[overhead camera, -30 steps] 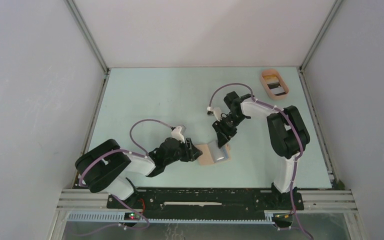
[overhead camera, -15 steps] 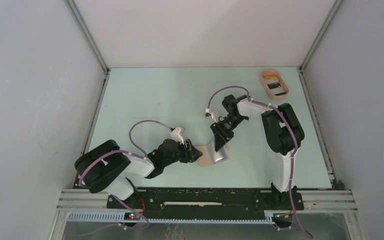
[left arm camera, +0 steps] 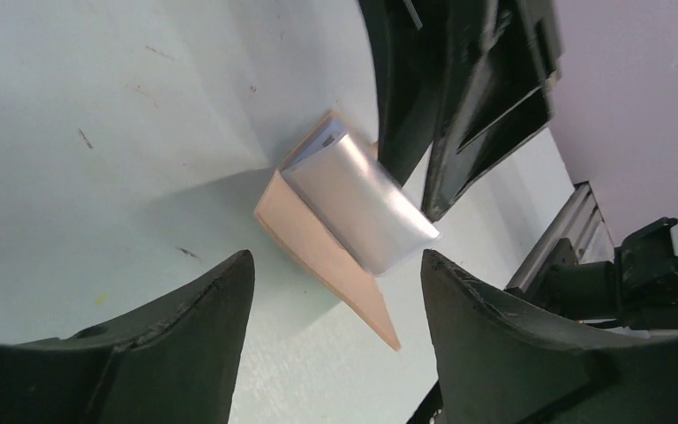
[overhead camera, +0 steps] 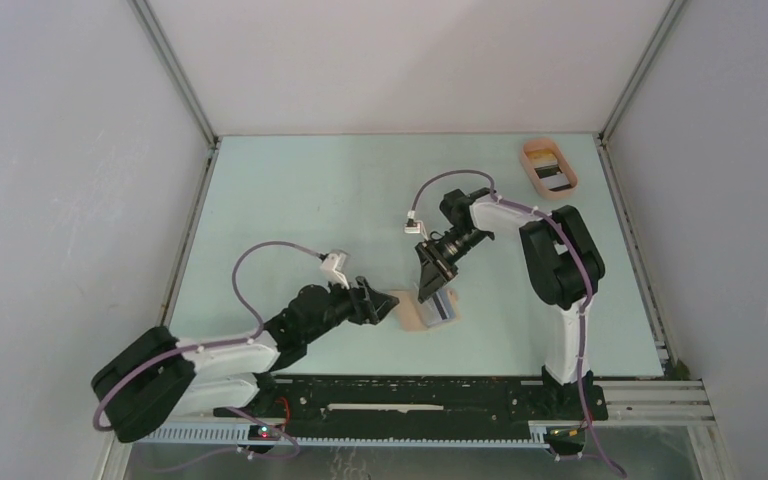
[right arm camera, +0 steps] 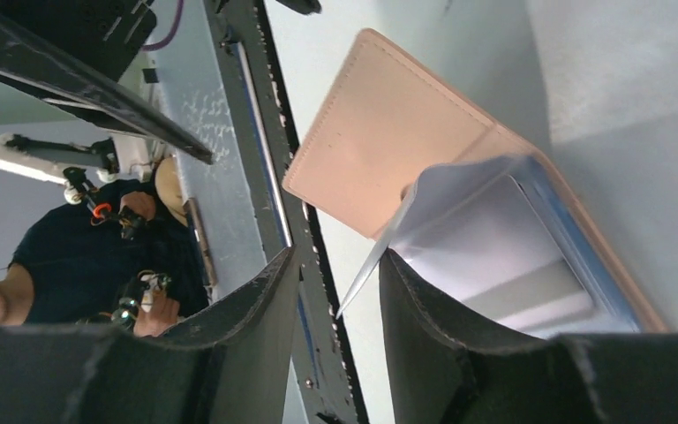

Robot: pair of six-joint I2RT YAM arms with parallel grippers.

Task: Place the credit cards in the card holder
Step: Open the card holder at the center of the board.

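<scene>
The tan card holder (overhead camera: 412, 310) lies open near the table's front edge, also shown in the left wrist view (left arm camera: 313, 247) and the right wrist view (right arm camera: 388, 141). A clear sleeve page of the holder stands partly turned, over a blue card's edge (right arm camera: 578, 243). My right gripper (overhead camera: 430, 285) (right arm camera: 337, 265) hovers over the holder, open, with the clear page's free corner between its fingers, leaning on the right one. My left gripper (overhead camera: 384, 305) (left arm camera: 335, 291) is open at the holder's left side, and the holder's corner lies between its fingers untouched.
A peach oval tray (overhead camera: 531, 166) at the far right of the table holds more cards (overhead camera: 554, 179). The metal rail of the arm mount (overhead camera: 410, 390) runs along the near edge, close in front of the holder. White walls enclose the table.
My left gripper opened wider and rose slightly. My right gripper moved left and up over the clear page.
</scene>
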